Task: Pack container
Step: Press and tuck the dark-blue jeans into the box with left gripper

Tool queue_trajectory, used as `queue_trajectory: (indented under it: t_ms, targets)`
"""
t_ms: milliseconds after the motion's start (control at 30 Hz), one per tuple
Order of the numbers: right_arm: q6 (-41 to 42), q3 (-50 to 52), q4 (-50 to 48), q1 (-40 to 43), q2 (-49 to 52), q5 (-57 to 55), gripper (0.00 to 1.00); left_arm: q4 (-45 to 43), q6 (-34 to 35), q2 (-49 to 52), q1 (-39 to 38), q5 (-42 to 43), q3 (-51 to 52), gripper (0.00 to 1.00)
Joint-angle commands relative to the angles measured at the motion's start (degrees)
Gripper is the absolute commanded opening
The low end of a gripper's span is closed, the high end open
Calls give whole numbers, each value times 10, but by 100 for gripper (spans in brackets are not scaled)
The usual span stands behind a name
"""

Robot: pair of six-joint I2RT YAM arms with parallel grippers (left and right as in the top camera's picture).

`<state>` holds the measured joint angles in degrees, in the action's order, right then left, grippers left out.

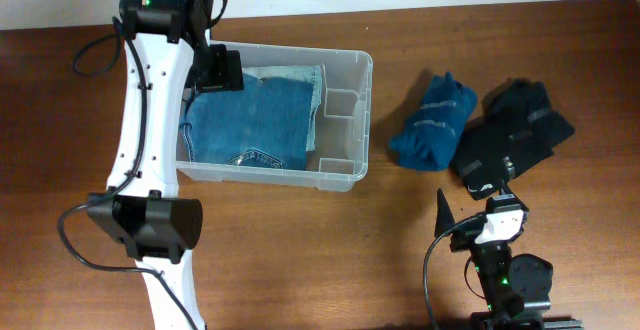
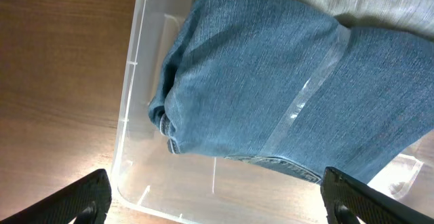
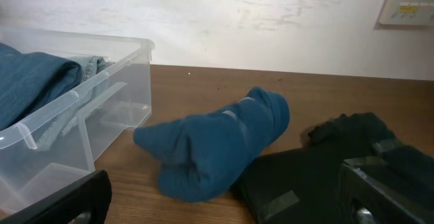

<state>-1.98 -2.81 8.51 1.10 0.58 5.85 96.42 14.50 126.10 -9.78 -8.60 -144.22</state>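
The clear plastic container [image 1: 345, 120] sits on the table left of centre, with folded blue jeans [image 1: 255, 115] lying inside it. My left gripper [image 1: 222, 68] hovers open over the container's far left corner, above the jeans [image 2: 285, 81] and the container rim [image 2: 129, 115]. A folded blue garment [image 1: 432, 120] and a black garment [image 1: 510, 135] lie on the table to the right of the container. My right gripper [image 1: 478, 208] is open and empty near the front of the table, facing the blue garment [image 3: 217, 146] and the black garment [image 3: 319, 176].
The container's right end has a small empty compartment [image 1: 338, 130]. A white wall with a wall-mounted device [image 3: 410, 0] stands behind the table. Cables hang beside both arms.
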Motion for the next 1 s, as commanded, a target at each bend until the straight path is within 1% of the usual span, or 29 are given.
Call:
queue_trajectory:
  t_ms: [0, 167, 200, 333, 500, 633, 700, 800, 867, 967]
  targets:
    - [-2, 5, 0, 5, -4, -5, 98, -16, -5, -2, 0, -7, 2, 98]
    - [-2, 5, 0, 5, -4, -5, 98, -62, -5, -2, -1, 21, 38, 99]
    - [-2, 5, 0, 5, -4, -5, 98, -83, -5, -2, -5, 33, 57, 99]
    - [-2, 5, 0, 5, -4, -5, 98, -154, -10, -2, -30, 35, 136, 99]
    - [-2, 5, 0, 5, -4, -5, 98, -308, -26, -2, -58, 35, 245, 99]
    - [-2, 5, 0, 5, -4, -4, 99, -388, -26, -2, -59, 34, 288, 99]
    - [-1, 5, 0, 5, -4, 1, 98, -459, -26, 3, -58, 32, 326, 99]
    - [-1, 5, 0, 5, -4, 3, 98, -510, -26, 16, -58, 33, 361, 99]
    - [-1, 5, -1, 5, -4, 24, 98, -519, -26, 46, -58, 33, 374, 99]
    - [-1, 5, -5, 5, -4, 72, 98, -495, -27, 91, -58, 51, 374, 99]
